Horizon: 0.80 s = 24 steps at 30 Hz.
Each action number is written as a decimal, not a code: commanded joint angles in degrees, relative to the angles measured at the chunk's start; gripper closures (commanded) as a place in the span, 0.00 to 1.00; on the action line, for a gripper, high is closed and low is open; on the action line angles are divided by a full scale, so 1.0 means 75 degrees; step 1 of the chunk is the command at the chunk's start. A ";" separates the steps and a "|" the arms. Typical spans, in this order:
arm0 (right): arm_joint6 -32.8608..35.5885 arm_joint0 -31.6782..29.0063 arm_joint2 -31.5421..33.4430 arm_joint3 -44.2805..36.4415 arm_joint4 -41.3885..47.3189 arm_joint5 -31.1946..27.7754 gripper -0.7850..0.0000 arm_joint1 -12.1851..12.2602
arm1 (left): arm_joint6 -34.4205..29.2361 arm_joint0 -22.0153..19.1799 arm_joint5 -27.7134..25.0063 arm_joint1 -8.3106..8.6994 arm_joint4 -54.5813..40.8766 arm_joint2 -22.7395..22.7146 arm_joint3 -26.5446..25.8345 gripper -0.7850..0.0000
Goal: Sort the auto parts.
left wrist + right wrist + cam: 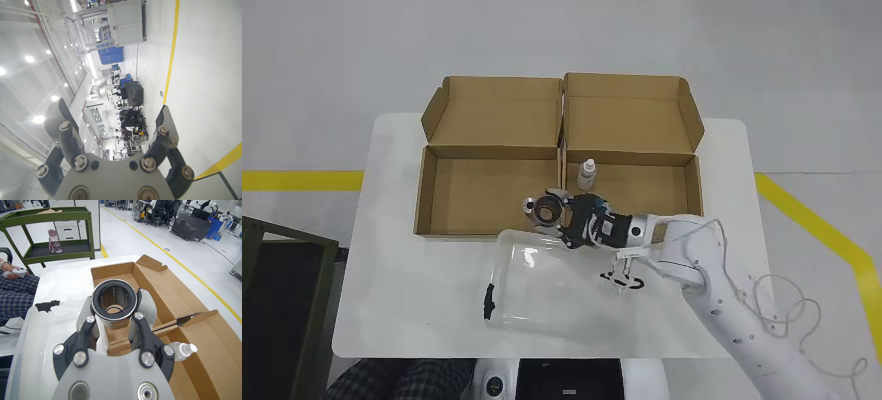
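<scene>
My right gripper (552, 211) (115, 313) is shut on a metal linear bearing (541, 208) (114, 302), a cylinder with black end rings held upright. It hangs over the front wall of the left cardboard box (477, 190) (121, 275), near the divide with the right cardboard box (642, 188) (198, 336). A small white spray bottle (586, 174) (182, 349) lies in the right box close to that divide. My left gripper (113, 111) is open with nothing between its fingers and faces out into the room.
A clear plastic bin (542, 285) (37, 323) sits on the white table in front of the boxes, with a black patch (489, 300) (47, 305) at its corner. Both box lids stand open at the back. A green cart (56, 247) stands beside the table.
</scene>
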 commanded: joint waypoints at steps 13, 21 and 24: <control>0.0964 0.1822 -0.1243 0.1593 0.0542 0.0790 1.00 -0.0559 | 0.0000 0.0000 0.0000 0.0000 0.0000 0.0000 0.0000 0.00; 0.1065 0.2565 -0.1842 0.2621 0.0584 0.1229 1.00 -0.0924 | 0.0000 0.0000 0.0000 0.0000 0.0000 0.0000 0.0000 0.00; 0.1067 0.2788 -0.2012 0.2986 0.0588 0.1380 1.00 -0.1057 | 0.0000 0.0000 0.0000 0.0000 0.0000 0.0000 0.0000 0.00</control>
